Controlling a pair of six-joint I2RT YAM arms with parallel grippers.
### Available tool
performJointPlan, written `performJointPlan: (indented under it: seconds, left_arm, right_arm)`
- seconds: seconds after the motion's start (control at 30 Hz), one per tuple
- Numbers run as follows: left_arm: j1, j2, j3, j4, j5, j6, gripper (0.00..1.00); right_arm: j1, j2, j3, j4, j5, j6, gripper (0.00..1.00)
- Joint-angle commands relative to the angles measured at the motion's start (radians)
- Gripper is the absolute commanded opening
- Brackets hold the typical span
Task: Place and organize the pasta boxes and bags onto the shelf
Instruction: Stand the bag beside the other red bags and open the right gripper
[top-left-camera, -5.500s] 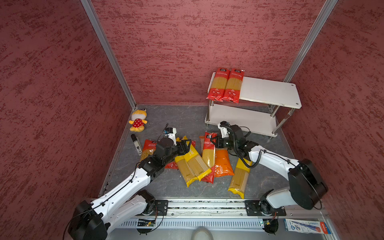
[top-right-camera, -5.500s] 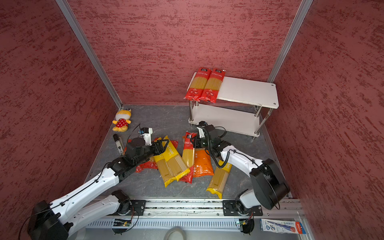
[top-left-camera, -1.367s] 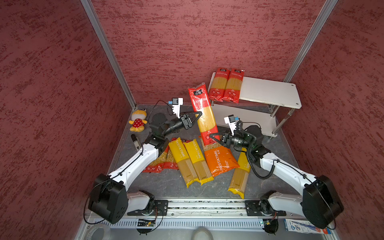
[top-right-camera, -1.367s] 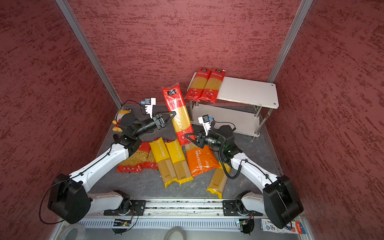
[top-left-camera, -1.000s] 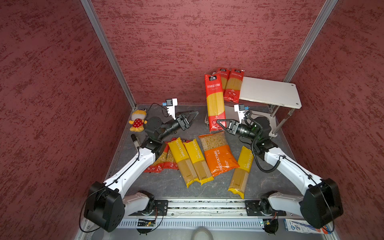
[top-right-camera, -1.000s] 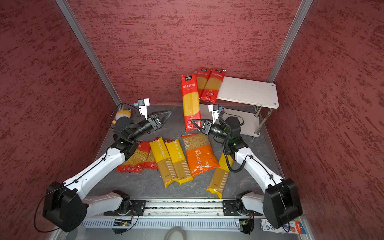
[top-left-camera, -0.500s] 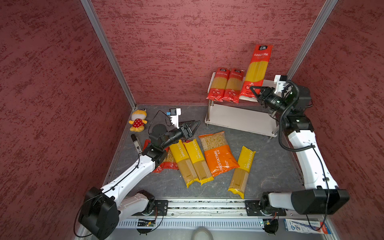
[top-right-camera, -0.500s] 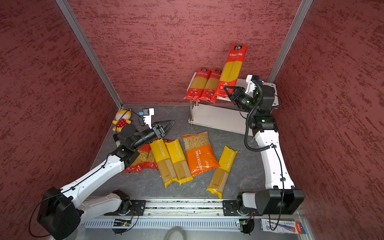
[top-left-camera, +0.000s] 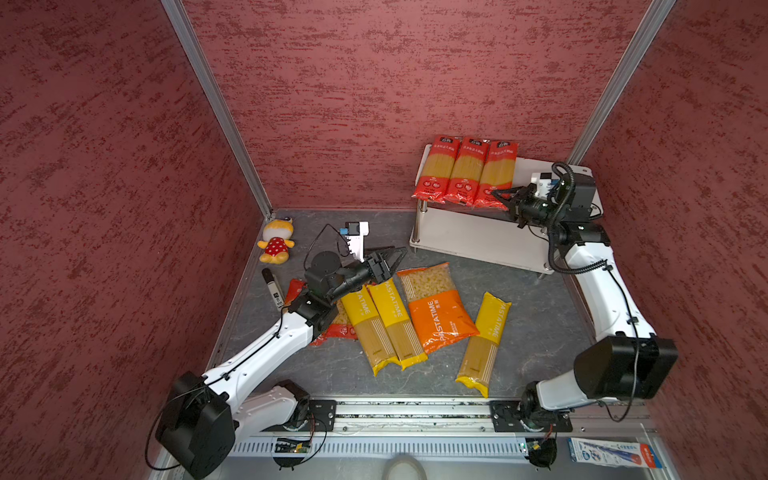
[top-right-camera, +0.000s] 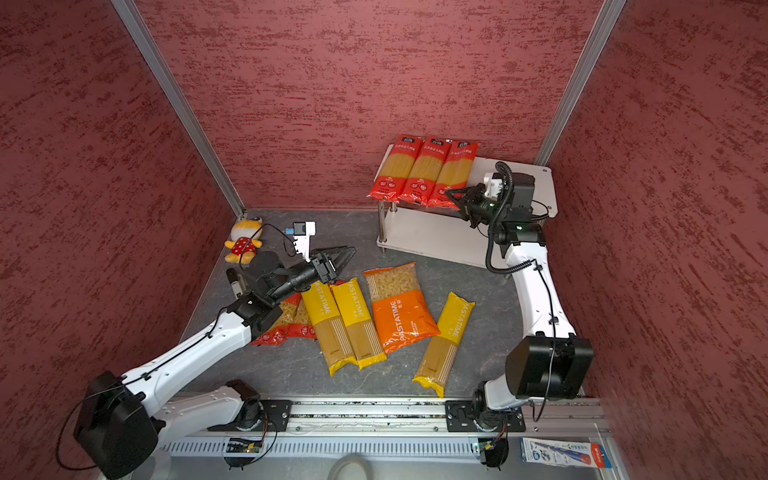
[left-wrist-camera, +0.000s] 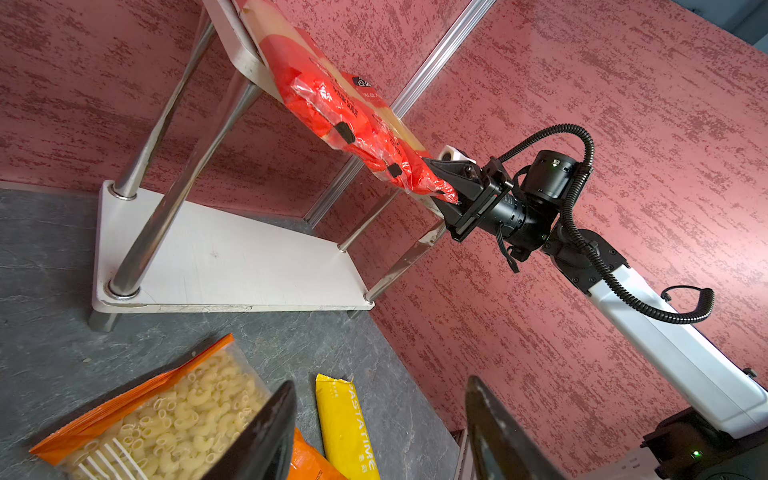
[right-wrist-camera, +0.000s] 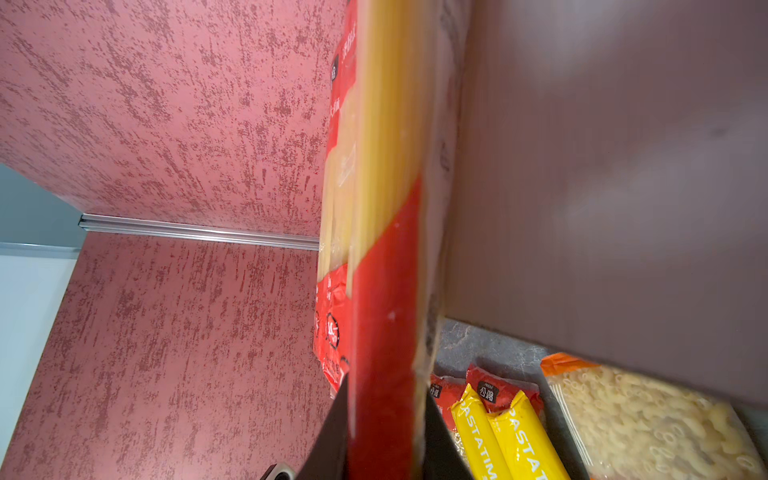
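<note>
Right claw: my right claw (top-left-camera: 498, 195) is narrow, pinched on the front end of the third red spaghetti bag (top-left-camera: 496, 174). The right wrist view shows its red film between my fingers.
Just changed: half a second ago I held that bag on end above the shelf (top-left-camera: 473, 237). Now it lies flat on the top board, touching the 3 o'clock side of the two red spaghetti bags (top-left-camera: 467, 170) already there.
Where it sits: the shelf stands at 2 o'clock on the desk (top-left-camera: 540, 316) in both top views. All three red front ends overhang the board's front edge.
Left claw: my left claw (top-left-camera: 397, 253) is wide and empty. It has let that bag go and dropped back to hover by the far ends of the paired yellow bags (top-left-camera: 380, 320), near the desk's middle.
Not yet shelved: the orange bag (top-left-camera: 436, 311) is at the middle and the lone yellow bag (top-left-camera: 486, 336) is at 5 o'clock. The short red bags (top-left-camera: 345, 330) lie partly under my left arm at 8 o'clock.
Meaning: I judge the red spaghetti set shelved once I let go. Six bags remain, with bare board at the 3 o'clock side of the top tier and the whole lower tier.
Next: I should open my right claw and back out level, so the film does not drag the bag off the edge.
Leave alone: the plush toy (top-left-camera: 274, 245) at 10 o'clock.
</note>
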Motion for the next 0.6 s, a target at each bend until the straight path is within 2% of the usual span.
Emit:
performJointPlan:
  seconds: [0.0,0.27,0.57]
  left_arm:
    - [-0.007,0.003,-0.016,0.005,-0.014,0.016,0.64]
    - [-0.015,0.019,-0.014,0.017,-0.02,0.015,0.64]
    - [-0.034,0.049,-0.005,0.036,-0.031,0.012,0.64]
  right_arm:
    - [-0.027,0.02,0.084,0.066,-0.061,-0.038,0.0]
    - [-0.046,0.096,0.123,-0.009,-0.118,-0.108,0.0]
    - [-0.013,0.144,0.117,0.018,-0.177,-0.112,0.0]
